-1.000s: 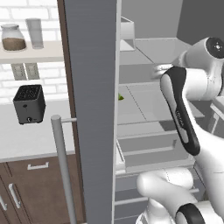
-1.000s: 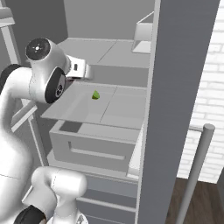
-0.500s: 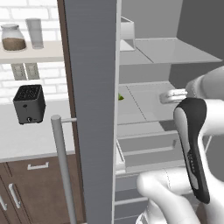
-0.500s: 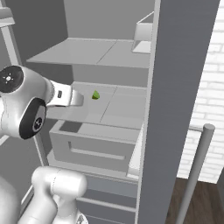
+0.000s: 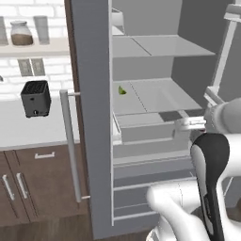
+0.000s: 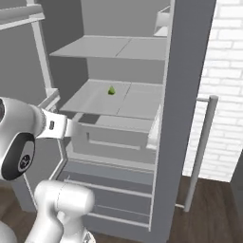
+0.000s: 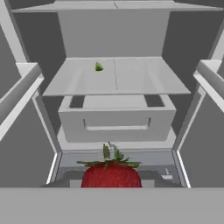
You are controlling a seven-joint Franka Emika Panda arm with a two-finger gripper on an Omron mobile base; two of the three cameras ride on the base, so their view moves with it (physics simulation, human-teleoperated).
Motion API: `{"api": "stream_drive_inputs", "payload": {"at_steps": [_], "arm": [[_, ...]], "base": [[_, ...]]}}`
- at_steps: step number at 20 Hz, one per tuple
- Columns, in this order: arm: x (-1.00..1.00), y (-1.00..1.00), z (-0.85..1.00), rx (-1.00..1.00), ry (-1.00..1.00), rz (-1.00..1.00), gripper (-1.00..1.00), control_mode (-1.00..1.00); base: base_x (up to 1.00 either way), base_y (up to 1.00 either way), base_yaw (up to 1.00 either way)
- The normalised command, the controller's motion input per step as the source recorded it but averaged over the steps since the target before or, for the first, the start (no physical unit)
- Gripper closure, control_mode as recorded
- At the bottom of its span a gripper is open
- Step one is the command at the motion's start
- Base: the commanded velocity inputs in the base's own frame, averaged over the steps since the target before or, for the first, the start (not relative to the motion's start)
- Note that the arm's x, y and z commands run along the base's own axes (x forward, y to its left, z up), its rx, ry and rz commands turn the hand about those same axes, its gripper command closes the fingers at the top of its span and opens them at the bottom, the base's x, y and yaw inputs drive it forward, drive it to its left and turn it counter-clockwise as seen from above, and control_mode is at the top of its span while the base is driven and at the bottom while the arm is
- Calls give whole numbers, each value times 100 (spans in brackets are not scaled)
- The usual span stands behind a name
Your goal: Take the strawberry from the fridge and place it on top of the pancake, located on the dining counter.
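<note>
The fridge [image 5: 141, 117] is standing with its doors open, and its white shelves and a drawer are showing inside. The end effector [image 7: 111, 186] is sitting just outside the open fridge, facing in toward the shelves. In the hand view, the strawberry [image 7: 111, 174] is sitting right at the bottom, red and round with green leaves on top, very close to the camera. It looks like the end effector is grasping the strawberry, because the berry is sitting right where the fingers are, though the fingers themselves are hiding under it.

A small green item [image 5: 122, 90] is lying on the middle shelf [image 6: 137, 102], well apart from the strawberry. It is not part of the job.

So the first part of the job seems done: the berry is off the shelf and is being carried. The white arm [image 6: 28, 133] is reaching across the front of the fridge in the right base view.

A lot is still left. The robot needs to bring the berry fully clear of the fridge, drive over to the dining counter, find the pancake, and set the berry on top. I would say the job is somewhere near the middle.

On the left, a black toaster [image 5: 36, 98] is standing on a white counter [image 5: 28, 127].
</note>
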Motion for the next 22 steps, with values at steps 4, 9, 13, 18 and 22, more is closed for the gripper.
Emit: {"api": "stream_drive_inputs", "payload": {"at_steps": [4, 9, 13, 18, 22], "arm": [[0, 0, 0, 0, 0, 0, 100, 100], [0, 0, 0, 0, 0, 0, 100, 100], [0, 0, 0, 0, 0, 0, 100, 100], [0, 0, 0, 0, 0, 0, 100, 100], [0, 0, 0, 0, 0, 0, 100, 100]], "base": [[-100, 0, 0], [-100, 25, 0], [-99, 97, 8], [-27, 43, 41], [-16, -2, 61]]}}
